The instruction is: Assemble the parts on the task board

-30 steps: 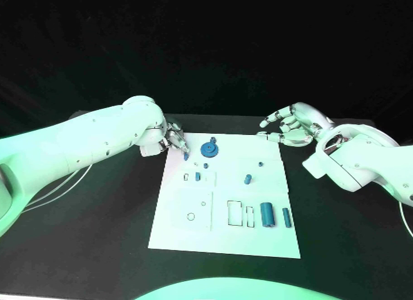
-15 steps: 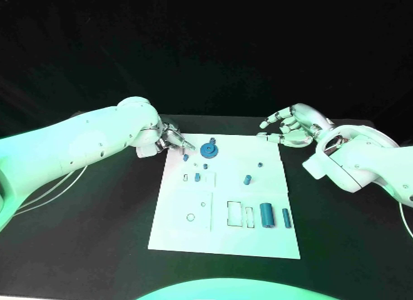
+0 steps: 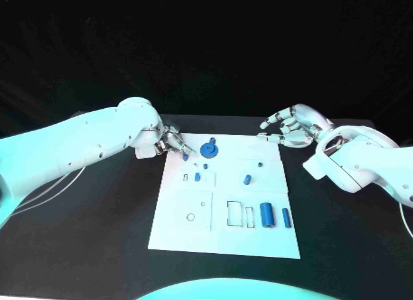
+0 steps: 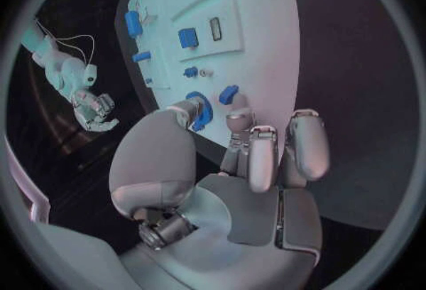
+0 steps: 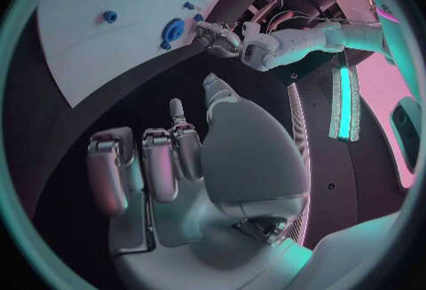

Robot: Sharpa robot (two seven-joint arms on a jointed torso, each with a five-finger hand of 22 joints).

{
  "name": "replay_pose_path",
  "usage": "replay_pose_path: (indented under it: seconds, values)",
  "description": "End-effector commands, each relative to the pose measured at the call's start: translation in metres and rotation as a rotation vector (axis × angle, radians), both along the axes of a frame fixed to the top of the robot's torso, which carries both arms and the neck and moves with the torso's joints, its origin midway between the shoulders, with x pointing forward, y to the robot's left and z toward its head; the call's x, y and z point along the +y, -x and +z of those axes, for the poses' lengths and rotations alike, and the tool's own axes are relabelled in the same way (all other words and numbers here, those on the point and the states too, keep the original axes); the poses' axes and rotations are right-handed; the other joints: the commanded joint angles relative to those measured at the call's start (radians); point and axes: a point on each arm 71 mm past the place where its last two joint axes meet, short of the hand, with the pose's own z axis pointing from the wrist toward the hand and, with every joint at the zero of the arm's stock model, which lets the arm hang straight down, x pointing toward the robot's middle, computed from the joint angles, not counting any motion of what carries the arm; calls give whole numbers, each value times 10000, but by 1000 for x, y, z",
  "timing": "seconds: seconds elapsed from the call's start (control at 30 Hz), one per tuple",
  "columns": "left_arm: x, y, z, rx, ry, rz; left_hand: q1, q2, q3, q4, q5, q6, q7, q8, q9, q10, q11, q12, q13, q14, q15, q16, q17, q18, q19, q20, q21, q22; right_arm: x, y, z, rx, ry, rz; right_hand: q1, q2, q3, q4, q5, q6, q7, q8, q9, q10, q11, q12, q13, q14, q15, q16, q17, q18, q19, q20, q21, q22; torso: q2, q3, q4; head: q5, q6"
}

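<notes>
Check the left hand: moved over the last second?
Yes, slightly. The left hand has drawn back from the small blue piece at the white board's far left corner, upward; that piece now lies uncovered.

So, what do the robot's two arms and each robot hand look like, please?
Both arms are smooth, rounded white shells. The left arm has thin pale cables hanging beside it. The right arm shows a dark ring at a joint near the wrist. The left robot hand and the right robot hand are silver, with jointed metal fingers and rounded grey pads on the palm side.
</notes>
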Motion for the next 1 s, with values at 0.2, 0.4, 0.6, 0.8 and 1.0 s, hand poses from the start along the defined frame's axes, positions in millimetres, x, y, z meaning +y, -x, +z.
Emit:
replay_pose_path:
  seconds: [0.2, 0.4, 0.6, 0.8, 1.0]
  values:
    - [-4, 4, -1, 210, -307, -629, 820, 144, -251, -147, 46, 113, -17, 6, 45, -41, -31, 65, 23, 846, 36, -24, 2107, 77, -39, 2, -36, 36, 1, 1, -1, 4, 25, 81, -4, 106, 31, -1, 63, -34, -22, 36, -9, -17, -35, -33, 1357, 744, -52, -34, 1378, -136, 1029, -33, 8, 2620, -3, -2, 8, 6, -9]
    - [-5, 4, -1, 108, -331, -615, 1055, 257, -291, -163, 62, 186, -50, 68, 78, -13, -58, 104, 62, 849, 19, -18, 2115, 75, -30, -10, -30, 54, 1, 1, -1, 7, 23, 82, -4, 106, 31, -1, 63, -34, -22, 36, -9, -17, -35, -33, 1357, 744, -52, -34, 1378, -136, 1029, -33, 8, 2620, 3, -7, -1, 7, 7]
    - [-3, 2, 0, -80, -104, -350, 1488, 684, -216, -166, 48, 236, -125, 186, 148, 23, -126, 132, 76, 861, -40, -2, 2137, 71, -8, -61, -18, 85, 0, 1, -1, 10, 23, 68, -4, 106, 31, -1, 63, -34, -22, 36, -9, -17, -35, -33, 1357, 744, -52, -34, 1378, -136, 1029, -33, 8, 2620, 6, -5, 2, 1, 10]
    - [-3, 2, 1, -129, 92, -218, 1595, 757, -231, -161, 31, 214, -130, 238, 184, 5, -133, 118, 54, 854, -51, -13, 2121, 74, -19, -75, -30, 69, 0, 1, -1, 11, 24, 62, -4, 106, 31, -1, 63, -34, -22, 36, -9, -17, -35, -33, 1357, 744, -52, -34, 1378, -136, 1029, -33, 8, 2620, 8, -11, 10, -3, 5]
    - [-3, 4, -1, 206, 135, -329, 1472, 596, -500, 10, 20, 168, -112, 341, 254, -64, -116, 72, -24, 836, -40, -43, 2076, 90, -74, -75, -83, -12, 0, 1, -2, 12, 27, 53, -4, 106, 31, -1, 63, -34, -22, 36, -9, -17, -35, -33, 1357, 744, -52, -34, 1378, -136, 1029, -33, 8, 2620, 1, -9, 3, -14, 24]
